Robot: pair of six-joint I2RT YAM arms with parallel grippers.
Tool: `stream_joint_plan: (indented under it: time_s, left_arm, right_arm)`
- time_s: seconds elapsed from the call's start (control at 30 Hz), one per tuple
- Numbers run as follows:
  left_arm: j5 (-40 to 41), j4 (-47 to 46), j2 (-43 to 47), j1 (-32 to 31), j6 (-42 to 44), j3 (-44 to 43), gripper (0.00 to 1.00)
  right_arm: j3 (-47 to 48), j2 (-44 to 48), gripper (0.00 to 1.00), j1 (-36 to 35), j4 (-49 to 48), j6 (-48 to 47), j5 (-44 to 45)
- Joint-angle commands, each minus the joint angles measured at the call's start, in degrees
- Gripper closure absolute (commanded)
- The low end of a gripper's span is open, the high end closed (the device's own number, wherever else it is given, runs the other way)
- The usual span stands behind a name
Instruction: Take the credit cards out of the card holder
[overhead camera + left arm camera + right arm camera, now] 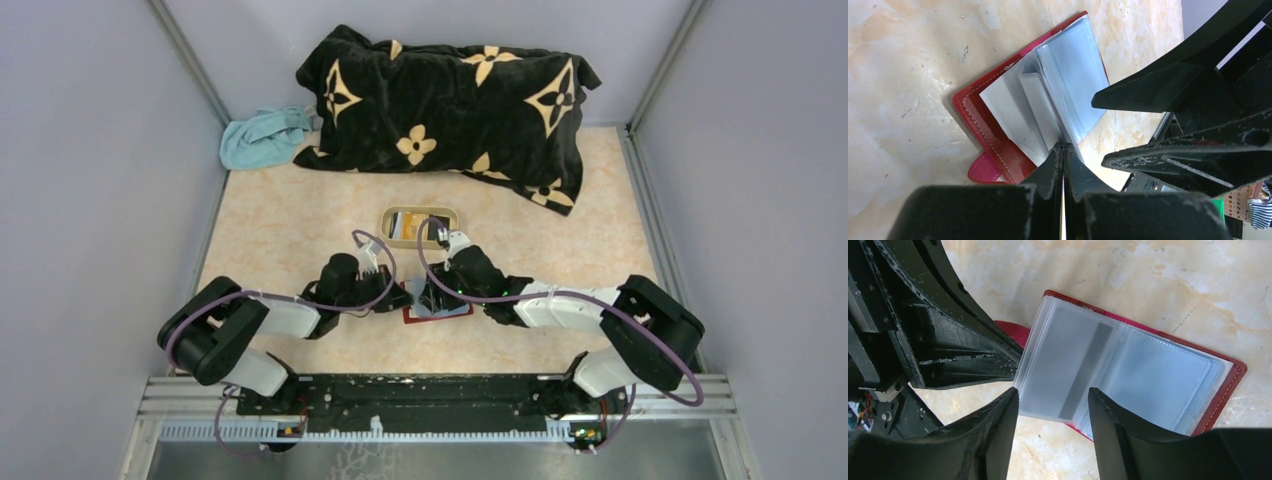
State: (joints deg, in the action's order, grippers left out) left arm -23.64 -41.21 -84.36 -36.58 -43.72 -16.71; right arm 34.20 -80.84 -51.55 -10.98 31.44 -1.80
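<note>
The dark red card holder (440,310) lies open on the table between both arms, its pale clear sleeves fanned up (1068,75). My left gripper (1063,148) is shut on the edge of one sleeve of the card holder (993,131). A white credit card with a grey stripe (1068,360) sits in the raised sleeve of the card holder (1220,390). My right gripper (1053,396) is open, and the card's lower edge lies just beyond the gap between its fingers. In the left wrist view the right gripper (1098,130) stands spread beside the sleeves. An orange-yellow card (404,222) and a black card (437,229) lie in the tray.
A beige oval tray (385,225) sits just behind the grippers. A black blanket with tan flower marks (450,100) is bunched along the back wall, and a light blue cloth (262,138) lies at the back left. Grey walls close in both sides.
</note>
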Motion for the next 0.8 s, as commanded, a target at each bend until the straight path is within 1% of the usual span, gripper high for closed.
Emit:
stream_joint_plan:
  time_s: [0.0, 0.07, 0.27, 0.43, 0.57, 0.77]
  left_arm:
    - [-1.14, -2.37, -1.16, -0.42, 0.23, -1.95, 0.99]
    - [-1.29, -2.59, -1.92, -0.58, 0.23, -2.35, 0.99]
    - [-1.78, -3.17, -4.06, -1.21, -0.03, -4.12, 1.00]
    - [-1.72, -3.17, -5.04, -1.56, -0.19, -5.01, 0.99]
    - [-1.85, -3.04, -5.84, -1.89, -0.33, -5.75, 0.99]
    - [-1.85, -3.09, -6.28, -2.27, -0.36, -6.14, 0.99]
  right_arm:
    - [1.54, 0.64, 0.42, 0.31, -0.57, -0.82, -0.32]
    - [2.31, 0.35, 0.38, 0.31, 0.34, -1.51, -0.62]
    - [3.42, 1.41, 0.36, 0.02, 2.29, -3.33, -0.52]
    - [4.72, 1.54, 0.36, -2.67, 5.11, -5.50, 2.36]
    - [6.06, -0.17, 0.36, -4.75, 6.94, -6.11, 5.23]
    - [7.12, -1.56, 0.36, -5.76, 9.11, -5.98, 8.86]
